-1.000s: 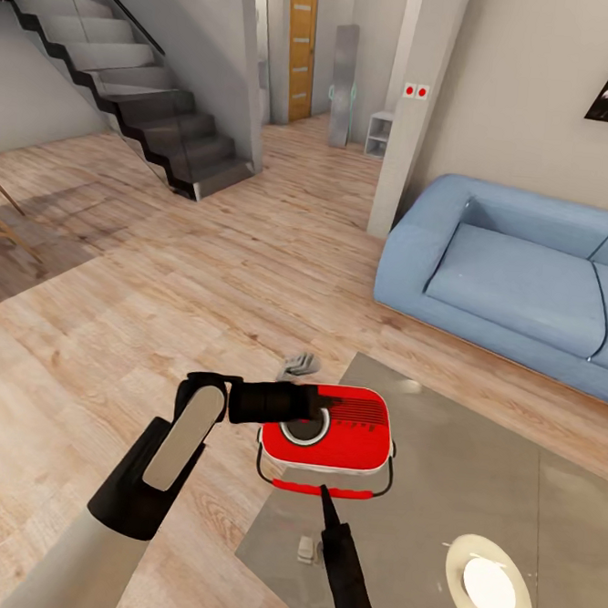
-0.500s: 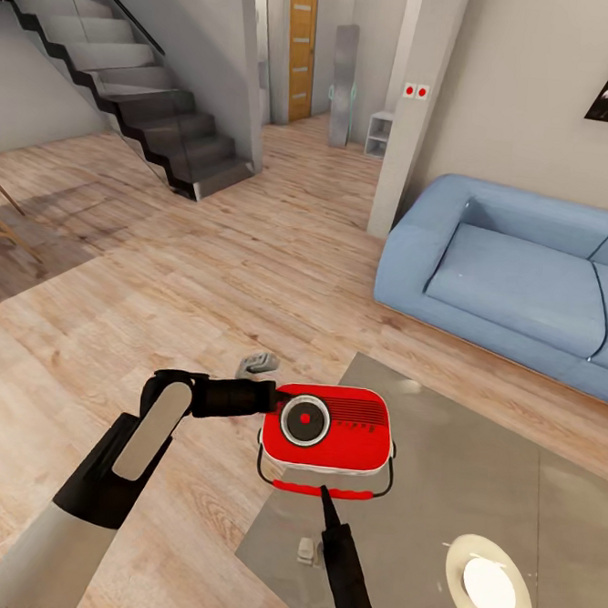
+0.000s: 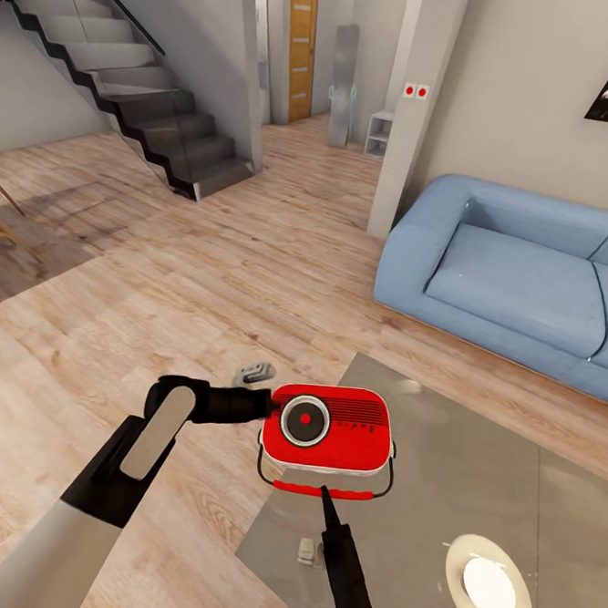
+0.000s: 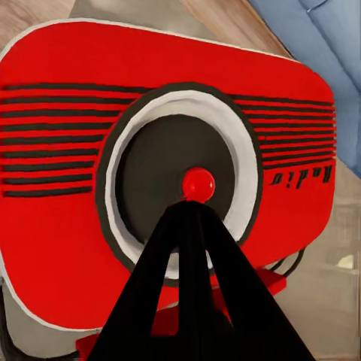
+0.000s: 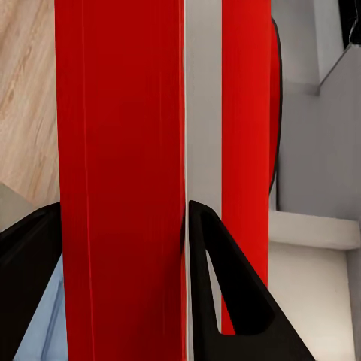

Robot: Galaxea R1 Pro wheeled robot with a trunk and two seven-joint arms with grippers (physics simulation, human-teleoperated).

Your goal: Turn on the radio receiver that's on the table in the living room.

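Note:
The red radio [image 3: 330, 431] is held face up in the air over the left edge of the glossy grey-beige table [image 3: 474, 464]. Its round dial with a small red knob [image 4: 198, 183] faces the left wrist view. My left gripper [image 3: 266, 403] is shut beside the radio's left edge, and its joined fingertips [image 4: 192, 209] point just under the knob. My right gripper [image 3: 324, 494] reaches up from the near side, shut on the radio's red carry handle [image 5: 120, 150], which runs between its black fingers [image 5: 218, 286].
A pale-blue sofa [image 3: 525, 285] stands beyond the table at the right. On the table lie a round white disc [image 3: 488, 588] and a small pale item [image 3: 307, 549]. A beige pillar [image 3: 415, 112], dark stairs [image 3: 138, 90] and open plank floor lie behind and to the left.
My left gripper has drawn back to the left off the radio's dial, which it covered a second ago and which now shows in full. The right gripper and radio have stayed put.

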